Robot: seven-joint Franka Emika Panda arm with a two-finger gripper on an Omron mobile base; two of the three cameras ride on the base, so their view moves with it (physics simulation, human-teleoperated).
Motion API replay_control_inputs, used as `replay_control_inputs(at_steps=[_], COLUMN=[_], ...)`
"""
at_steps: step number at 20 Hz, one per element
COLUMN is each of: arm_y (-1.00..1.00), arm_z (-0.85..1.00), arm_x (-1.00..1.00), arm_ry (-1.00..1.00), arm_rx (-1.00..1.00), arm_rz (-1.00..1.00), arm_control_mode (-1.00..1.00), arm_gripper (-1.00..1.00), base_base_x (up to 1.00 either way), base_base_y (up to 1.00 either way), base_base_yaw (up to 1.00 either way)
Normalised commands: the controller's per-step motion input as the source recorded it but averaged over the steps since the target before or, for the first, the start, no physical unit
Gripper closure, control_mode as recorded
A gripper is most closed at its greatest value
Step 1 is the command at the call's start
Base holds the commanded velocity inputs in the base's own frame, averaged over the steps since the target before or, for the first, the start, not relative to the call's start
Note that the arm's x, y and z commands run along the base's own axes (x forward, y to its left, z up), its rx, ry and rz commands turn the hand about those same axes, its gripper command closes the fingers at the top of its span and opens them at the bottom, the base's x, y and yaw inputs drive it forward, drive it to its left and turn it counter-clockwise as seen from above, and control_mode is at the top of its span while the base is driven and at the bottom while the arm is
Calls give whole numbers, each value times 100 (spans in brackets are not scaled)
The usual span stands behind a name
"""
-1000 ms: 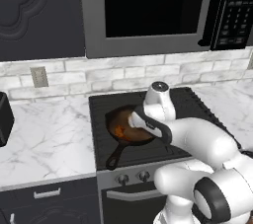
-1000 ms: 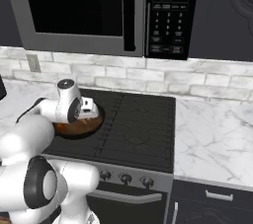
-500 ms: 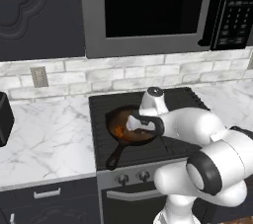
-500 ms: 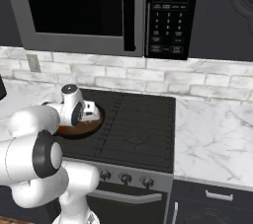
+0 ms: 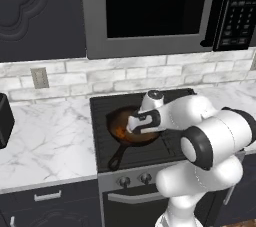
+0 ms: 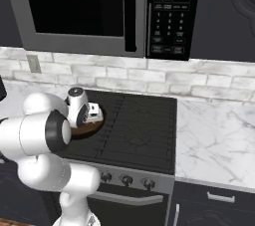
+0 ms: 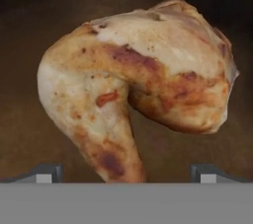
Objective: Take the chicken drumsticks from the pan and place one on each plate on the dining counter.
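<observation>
Golden-brown drumstick (image 7: 138, 94) lies in the pan (image 5: 131, 127) between the spread fingertips (image 7: 47, 172) of the gripper (image 7: 126, 173), which has descended closer, indicating an imminent grasp.

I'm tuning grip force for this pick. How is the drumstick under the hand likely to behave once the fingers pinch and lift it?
The chicken drumstick looks lumpy and curved, so flat pads may seat unevenly and let it pivot. Its browned, glossy skin suggests some slipperiness. The thick end would probably outweigh the narrow end lying between the gripper tips, so it may sag on lifting from the pan.
</observation>
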Motion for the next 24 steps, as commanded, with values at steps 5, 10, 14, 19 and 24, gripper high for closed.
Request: replay_control_inputs(at_steps=[5,10,14,19,24], arm_y=[0,3,12,16,11], arm_z=[-27,-48,-52,-49,-34], arm_x=[17,-2,-2,0,-11], arm_ry=[1,11,15,6,0], arm_rx=[0,0,0,0,0], arm_rz=[4,0,0,0,1], arm_control_mode=[-100,-100,-100,-100,-100], arm_gripper=[100,100,100,100,100], base_base_x=[0,0,0,0,0], base_base_y=[0,0,0,0,0], base_base_yaw=[0,0,0,0,0])
